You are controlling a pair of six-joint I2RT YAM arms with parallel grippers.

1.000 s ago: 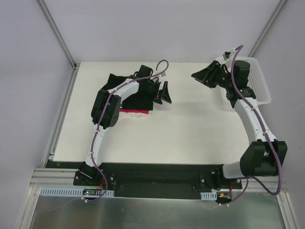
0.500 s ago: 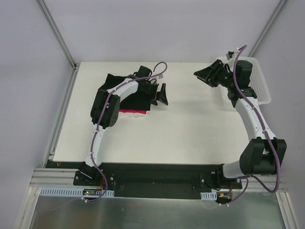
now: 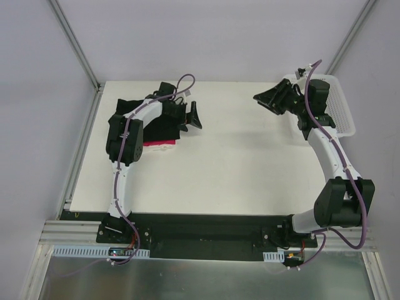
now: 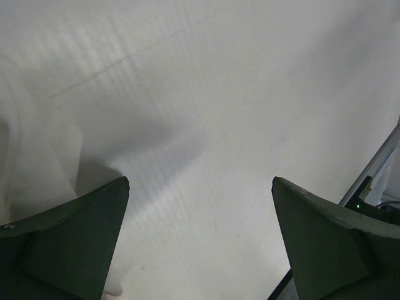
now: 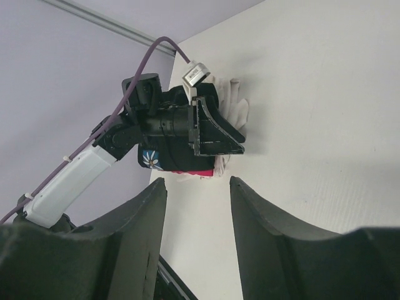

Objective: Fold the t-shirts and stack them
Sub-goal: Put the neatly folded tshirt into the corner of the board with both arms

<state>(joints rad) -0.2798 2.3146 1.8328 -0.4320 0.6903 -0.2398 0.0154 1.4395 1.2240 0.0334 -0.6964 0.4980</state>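
The t-shirts lie in a folded stack at the table's back left. On top is a black one whose blue daisy print shows in the right wrist view. A magenta-pink one and white cloth peek out beneath it. My left gripper hovers just right of the stack, wide open and empty, with a white shirt edge at its left. At the back right, my right gripper hangs in the air. Its jaws stand partly open with nothing between them.
A white mesh basket stands at the table's back right corner, behind the right arm. The left arm reaches over the stack. Metal frame rails run along the table's left edge.
The left arm has swung left, and the stack of shirts has shifted left with it. The right gripper has barely moved.
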